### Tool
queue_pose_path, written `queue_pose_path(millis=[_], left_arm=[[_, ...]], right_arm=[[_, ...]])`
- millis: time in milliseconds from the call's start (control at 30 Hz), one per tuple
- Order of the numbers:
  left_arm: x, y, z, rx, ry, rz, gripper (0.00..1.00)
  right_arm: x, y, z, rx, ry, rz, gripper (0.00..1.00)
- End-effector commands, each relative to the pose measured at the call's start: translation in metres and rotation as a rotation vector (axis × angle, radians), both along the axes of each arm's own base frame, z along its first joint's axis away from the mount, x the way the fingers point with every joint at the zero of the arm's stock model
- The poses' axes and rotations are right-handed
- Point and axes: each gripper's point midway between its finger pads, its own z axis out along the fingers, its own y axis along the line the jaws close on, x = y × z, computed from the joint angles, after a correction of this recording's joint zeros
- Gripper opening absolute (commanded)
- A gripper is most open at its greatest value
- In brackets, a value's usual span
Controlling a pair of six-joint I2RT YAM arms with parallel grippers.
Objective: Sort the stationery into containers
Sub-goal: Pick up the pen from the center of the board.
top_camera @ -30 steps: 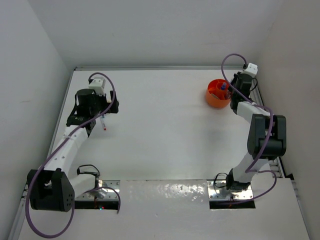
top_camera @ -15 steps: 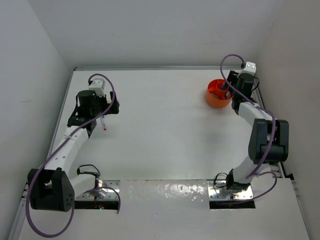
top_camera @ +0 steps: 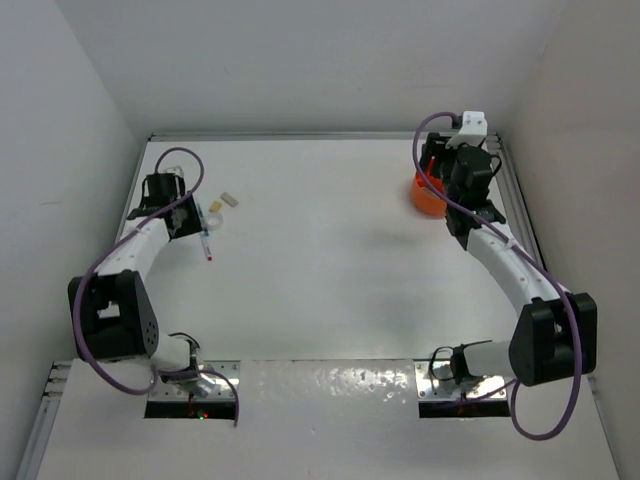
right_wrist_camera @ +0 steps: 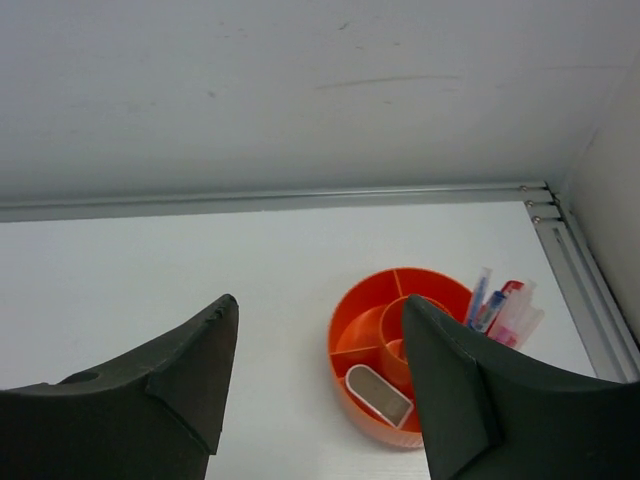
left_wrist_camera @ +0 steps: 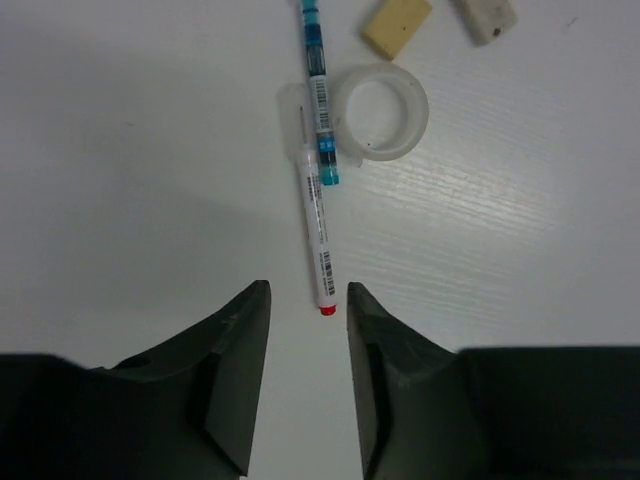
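In the left wrist view a white pen with a red tip (left_wrist_camera: 318,225) lies on the table, a blue-and-white pen (left_wrist_camera: 316,80) just beyond it. Near them are a clear tape ring (left_wrist_camera: 378,112), a beige block (left_wrist_camera: 397,25) and a white block (left_wrist_camera: 487,14). My left gripper (left_wrist_camera: 307,292) stands narrowly open, its fingertips either side of the red tip without touching it. From above it is at the far left (top_camera: 193,222) by the pen (top_camera: 206,244). The orange tub (right_wrist_camera: 352,340) holds pens (right_wrist_camera: 488,308) and a white oblong (right_wrist_camera: 378,394). My right gripper (right_wrist_camera: 318,302) hangs wide open and empty above the tub (top_camera: 424,196).
The metal rail of the table (right_wrist_camera: 300,198) and the back wall run just behind the tub. The right wall stands close beside it. The left wall is near my left arm (top_camera: 130,255).
The left arm has swung back toward the left wall, uncovering the small items, and its jaws have narrowed. The right gripper has opened and drawn up and back from the tub.
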Motion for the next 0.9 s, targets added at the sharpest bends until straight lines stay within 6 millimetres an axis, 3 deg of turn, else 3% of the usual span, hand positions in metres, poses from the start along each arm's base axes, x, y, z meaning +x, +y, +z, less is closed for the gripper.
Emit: queue_pose_path(millis=[0,133,233,333,533,633,733,767,833,867], left_arm=[[0.002,-0.005,-0.004,-0.011,0.071,-0.030,0.36],[0.004,0.002,-0.037,0.039,0.172,-0.008,0.55],[0.004,-0.001,-0.056,0.002,0.286,0.035,0.56],[0.009,0.000,-0.067,0.008,0.347,0.063,0.47],[0.006,-0.001,-0.081,0.005,0.355,0.101,0.42],[0.002,0.000,-0.095,-0.010,0.398,0.127,0.34],[-0.007,0.002,-0.106,-0.027,0.434,0.151,0.22],[-0.011,0.003,-0.109,-0.031,0.445,0.161,0.11],[-0.017,0.003,-0.111,-0.038,0.457,0.166,0.00],[-0.020,0.005,-0.110,-0.040,0.461,0.173,0.00]], right_arm=[[-0.007,0.025,0.004,-0.007,0.002,0.063,0.65],[-0.010,0.057,-0.007,-0.024,0.023,0.167,0.66],[-0.012,0.067,-0.014,-0.023,0.038,0.190,0.67],[-0.014,0.073,-0.018,-0.026,0.048,0.207,0.67],[-0.019,0.074,-0.022,-0.032,0.059,0.209,0.68],[-0.020,0.073,-0.021,-0.025,0.056,0.204,0.68],[-0.021,0.072,-0.018,-0.021,0.045,0.199,0.68],[-0.023,0.073,-0.015,-0.022,0.039,0.202,0.68],[-0.023,0.073,-0.014,-0.026,0.039,0.203,0.68],[-0.025,0.073,-0.011,-0.027,0.033,0.203,0.68]])
